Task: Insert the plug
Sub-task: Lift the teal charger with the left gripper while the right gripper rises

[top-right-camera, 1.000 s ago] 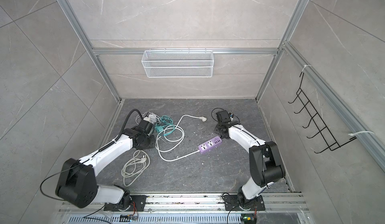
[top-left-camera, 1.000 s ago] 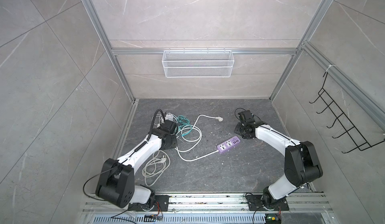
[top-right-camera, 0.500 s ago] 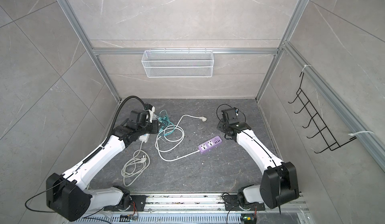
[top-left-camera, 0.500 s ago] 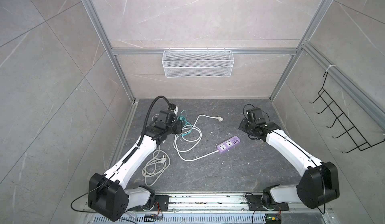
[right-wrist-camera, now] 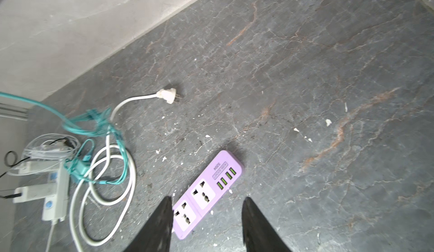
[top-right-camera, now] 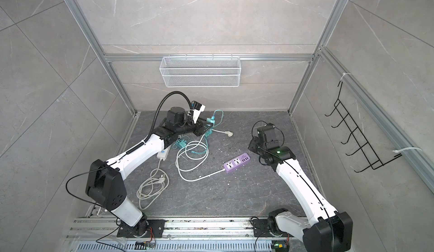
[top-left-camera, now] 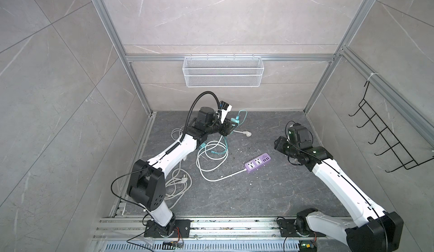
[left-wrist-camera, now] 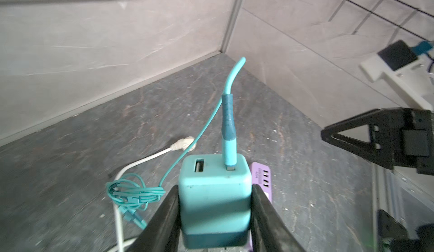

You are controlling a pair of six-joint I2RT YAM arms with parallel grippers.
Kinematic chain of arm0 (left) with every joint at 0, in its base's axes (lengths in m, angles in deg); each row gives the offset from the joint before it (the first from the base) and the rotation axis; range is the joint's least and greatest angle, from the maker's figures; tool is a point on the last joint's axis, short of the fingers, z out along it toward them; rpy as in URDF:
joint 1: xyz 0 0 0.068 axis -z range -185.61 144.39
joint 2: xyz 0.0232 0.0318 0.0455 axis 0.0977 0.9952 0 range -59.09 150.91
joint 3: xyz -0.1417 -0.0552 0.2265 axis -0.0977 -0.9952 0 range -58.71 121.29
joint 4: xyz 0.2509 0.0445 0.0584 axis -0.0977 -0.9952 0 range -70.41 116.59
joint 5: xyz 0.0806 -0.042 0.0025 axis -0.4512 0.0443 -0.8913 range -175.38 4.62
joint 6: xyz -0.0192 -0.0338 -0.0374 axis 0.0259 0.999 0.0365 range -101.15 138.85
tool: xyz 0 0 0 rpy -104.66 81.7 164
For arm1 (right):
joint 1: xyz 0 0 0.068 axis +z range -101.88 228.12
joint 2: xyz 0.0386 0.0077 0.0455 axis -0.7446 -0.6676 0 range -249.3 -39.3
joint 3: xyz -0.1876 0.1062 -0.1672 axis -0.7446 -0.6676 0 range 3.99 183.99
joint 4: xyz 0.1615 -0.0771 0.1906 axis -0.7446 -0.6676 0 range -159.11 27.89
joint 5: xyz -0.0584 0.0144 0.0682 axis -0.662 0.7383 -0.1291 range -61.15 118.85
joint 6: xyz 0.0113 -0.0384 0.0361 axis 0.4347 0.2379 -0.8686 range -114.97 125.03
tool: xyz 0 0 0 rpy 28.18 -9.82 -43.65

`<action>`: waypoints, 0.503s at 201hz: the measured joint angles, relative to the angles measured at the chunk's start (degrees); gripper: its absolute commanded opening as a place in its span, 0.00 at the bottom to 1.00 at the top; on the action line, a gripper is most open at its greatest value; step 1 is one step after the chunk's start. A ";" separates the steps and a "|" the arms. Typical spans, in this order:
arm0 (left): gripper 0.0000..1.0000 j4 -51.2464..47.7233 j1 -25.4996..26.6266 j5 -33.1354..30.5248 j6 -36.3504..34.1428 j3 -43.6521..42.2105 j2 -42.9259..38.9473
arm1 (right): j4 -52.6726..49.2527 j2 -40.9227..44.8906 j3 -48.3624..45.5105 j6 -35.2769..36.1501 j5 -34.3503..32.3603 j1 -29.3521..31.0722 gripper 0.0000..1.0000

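The desk point(top-left-camera: 270, 192) lies bare on the right arm's side of the purple power strip point(top-left-camera: 257, 162) and toward the front rail, leaving open passage, while white cable loops point(right-wrist-camera: 132, 185), a teal cable tangle point(right-wrist-camera: 94, 126) and a grey cord coil point(top-right-camera: 153, 181) clutter the other side.

**Robot test cell, lab-type**

A boxed bay w/ robot gear, not a lived-in room. Grey tile walls point(top-left-camera: 211, 16) on 3 sides, set in a bare alu frame point(top-left-camera: 293, 58); dark stone-look floor point(top-left-camera: 270, 187). At 6 o'clock a metal rail point(top-left-camera: 234, 226) carries 2 white & black arms on bolted plates: L arm point(top-left-camera: 173, 154) at 7, R arm point(top-left-camera: 340, 182) at 5, w/ exposed wiring at their bases. Fittings are sparse: wire basket point(top-left-camera: 223, 74) on the back wall at 12, black hook rack point(top-left-camera: 387, 140) on the side wall at 3.
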 measured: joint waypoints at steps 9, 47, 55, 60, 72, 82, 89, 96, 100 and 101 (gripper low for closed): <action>0.22 1.16 0.48 2.23 -0.28 0.59 1.09 | 0.02 0.72 0.00 -0.07 0.76 0.00 0.50; 0.22 5.88 1.62 9.11 -0.90 1.05 4.46 | 1.92 2.80 -0.22 -0.92 4.98 0.00 0.49; 0.22 6.75 1.62 10.05 -0.90 1.05 5.16 | 2.80 2.80 -0.39 -1.42 6.10 0.00 0.49; 0.22 7.28 1.62 10.49 -0.90 1.05 5.57 | 3.30 2.78 -0.57 -1.68 6.91 0.00 0.48; 0.22 8.20 1.64 11.34 -0.90 1.05 6.47 | 4.39 2.71 -1.01 -2.21 8.74 0.00 0.48; 0.22 9.40 1.73 12.11 -0.87 1.03 7.13 | 5.18 2.56 -1.16 -2.82 10.34 0.00 0.47; 0.22 10.38 1.92 12.55 -0.87 0.87 7.48 | 5.97 2.27 -1.20 -3.19 11.54 0.00 0.46; 0.22 11.41 2.03 13.11 -0.87 0.42 7.72 | 6.75 1.90 -1.20 -3.52 12.68 0.00 0.46; 0.22 11.87 2.12 13.25 -0.87 0.11 7.74 | 7.21 1.62 -1.20 -3.67 13.44 0.00 0.45; 0.22 11.98 2.14 13.27 -0.87 0.04 7.74 | 7.34 1.57 -1.20 -3.74 13.60 0.00 0.45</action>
